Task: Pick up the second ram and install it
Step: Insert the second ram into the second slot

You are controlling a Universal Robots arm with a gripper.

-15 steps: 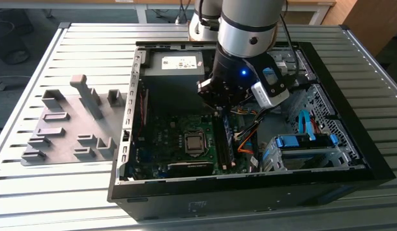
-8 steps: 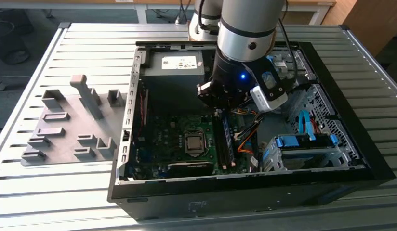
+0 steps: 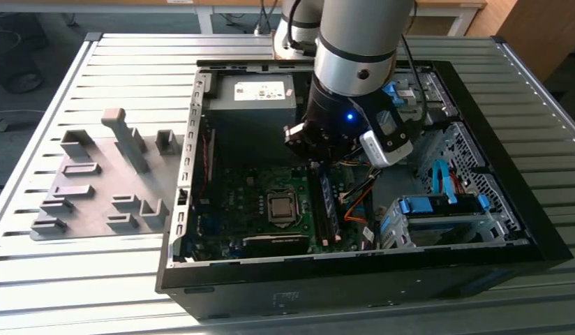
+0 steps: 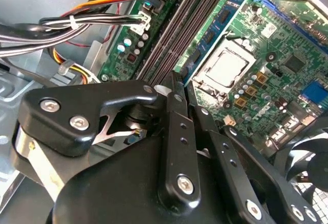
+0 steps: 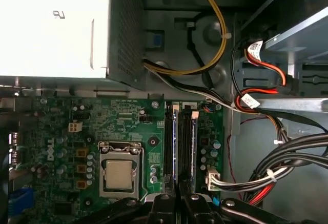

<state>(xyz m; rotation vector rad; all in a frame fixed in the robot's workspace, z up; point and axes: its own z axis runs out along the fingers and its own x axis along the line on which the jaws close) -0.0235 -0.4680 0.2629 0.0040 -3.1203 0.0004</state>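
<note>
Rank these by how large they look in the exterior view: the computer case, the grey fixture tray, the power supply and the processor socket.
1. Computer case
2. Grey fixture tray
3. Power supply
4. Processor socket

Silver arm (image 3: 357,42) — blk end effector (image 4: 174,88)

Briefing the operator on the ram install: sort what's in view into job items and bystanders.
Job in hand:
- gripper, over the memory slots
- second ram, apparently the stick in line with the gripper

Just lying about:
- grey fixture blocks
- power supply
- blue drive-bay clips
- processor socket
- cable bundle
</note>
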